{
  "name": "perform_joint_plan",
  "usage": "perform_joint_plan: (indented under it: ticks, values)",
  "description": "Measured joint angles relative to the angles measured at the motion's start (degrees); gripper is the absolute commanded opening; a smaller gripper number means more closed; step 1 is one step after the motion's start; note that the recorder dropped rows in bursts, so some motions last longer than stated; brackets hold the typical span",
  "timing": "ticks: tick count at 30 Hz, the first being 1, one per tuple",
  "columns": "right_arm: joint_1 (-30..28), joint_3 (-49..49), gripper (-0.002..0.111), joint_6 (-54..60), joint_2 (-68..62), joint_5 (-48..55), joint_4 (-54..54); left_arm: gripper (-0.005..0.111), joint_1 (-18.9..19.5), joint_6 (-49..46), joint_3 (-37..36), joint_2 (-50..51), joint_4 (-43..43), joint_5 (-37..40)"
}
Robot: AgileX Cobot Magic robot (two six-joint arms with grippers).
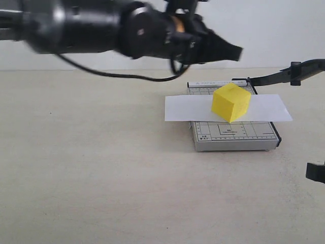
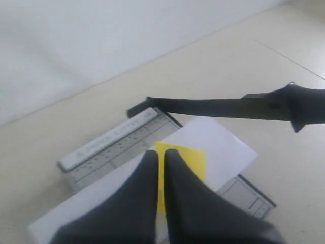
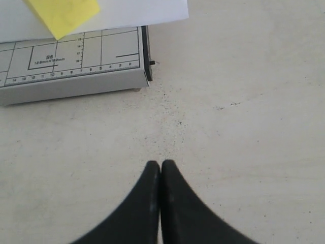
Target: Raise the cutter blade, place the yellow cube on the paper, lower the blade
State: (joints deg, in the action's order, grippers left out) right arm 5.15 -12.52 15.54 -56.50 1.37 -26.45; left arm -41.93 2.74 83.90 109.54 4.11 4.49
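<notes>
The yellow cube (image 1: 231,101) rests on the white paper (image 1: 183,108), which lies across the grey gridded board (image 1: 233,136). The cutter blade (image 1: 274,76) is raised, its thick handle end pointing up to the right. My left gripper (image 1: 236,52) moves fast, high up and on the near side of the cube, shut and holding nothing. In the left wrist view its tips (image 2: 158,152) sit over the cube (image 2: 192,161), with the blade (image 2: 228,108) beyond. Only a small part of my right gripper (image 1: 316,173) shows at the right edge. It (image 3: 160,163) is shut and empty over bare table, apart from the board (image 3: 71,61).
A pale tabletop (image 1: 101,178) spreads around the board, with a white wall behind. The left arm's dark body and its cable (image 1: 127,76) span the upper left of the exterior view.
</notes>
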Motion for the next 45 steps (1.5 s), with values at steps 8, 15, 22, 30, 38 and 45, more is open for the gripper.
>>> perform_joint_plan:
  ticks: [8, 15, 22, 30, 38, 45]
  values:
    - [0.00, 0.00, 0.000, 0.00, 0.00, 0.36, 0.00, 0.005, 16.75, -7.58, -25.14, -23.87, 2.57, -13.88]
    - [0.00, 0.00, 0.000, 0.00, 0.00, 0.12, 0.00, 0.005, 33.23, -9.93, -32.18, -44.83, 4.82, -11.75]
    - [0.00, 0.00, 0.000, 0.00, 0.00, -1.37, 0.00, 0.005, 39.81, -12.02, -43.63, -62.51, 5.02, -1.84]
    - [0.00, 0.00, 0.000, 0.26, 0.00, -3.70, 0.00, 0.005, 39.93, -6.03, -65.12, -84.44, 5.36, -1.71]
    - [0.00, -0.49, 0.000, -0.06, 0.12, -2.79, 0.00, 0.005, 39.93, -0.69, -80.28, -97.91, 4.27, 1.13]
    - [0.00, -13.35, 0.000, 6.64, 4.74, 2.83, 0.00, 0.005, 39.93, -0.82, -83.70, -99.39, 2.55, 3.53]
